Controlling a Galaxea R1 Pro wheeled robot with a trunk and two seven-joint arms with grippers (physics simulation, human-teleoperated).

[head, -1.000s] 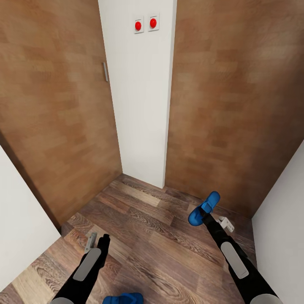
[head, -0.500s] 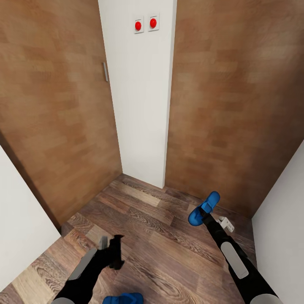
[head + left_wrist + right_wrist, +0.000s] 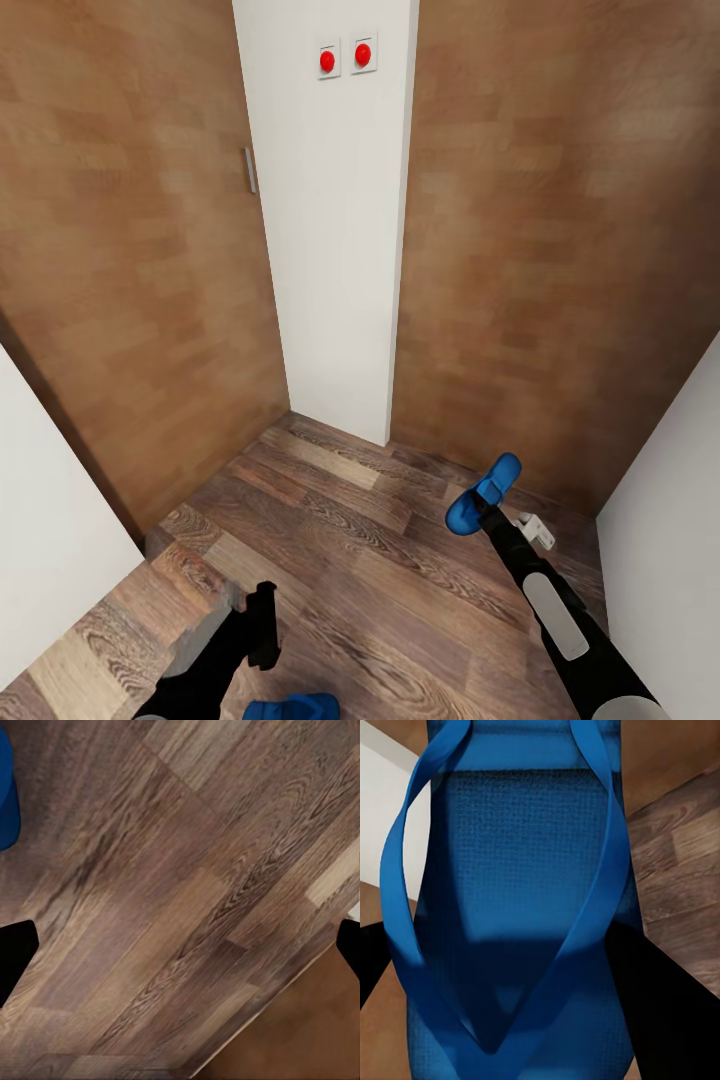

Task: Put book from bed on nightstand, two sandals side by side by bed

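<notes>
One blue sandal (image 3: 497, 478) hangs above the wood floor with my right gripper (image 3: 481, 503) shut on it. In the right wrist view its sole and straps (image 3: 521, 870) sit between the dark fingers. The other blue sandal (image 3: 292, 708) lies on the floor at the near edge of the head view, just beside my left gripper (image 3: 258, 612). That gripper is open and holds nothing. In the left wrist view its fingertips stand far apart over bare planks (image 3: 180, 952), with the sandal's blue edge (image 3: 6, 795) off to one side. The book, the bed and the nightstand are out of view.
I face a tight corner. A white wall pillar (image 3: 335, 250) with two red buttons (image 3: 345, 57) stands between two brown wooden doors (image 3: 130, 260) (image 3: 560, 250). White walls (image 3: 50, 540) (image 3: 670, 540) close in on both sides. The wood-plank floor (image 3: 370, 560) lies between them.
My left arm has pulled back toward me and dropped lower, with its wrist turned, so it is closer to the sandal on the floor. The right arm and its sandal have stayed put.
</notes>
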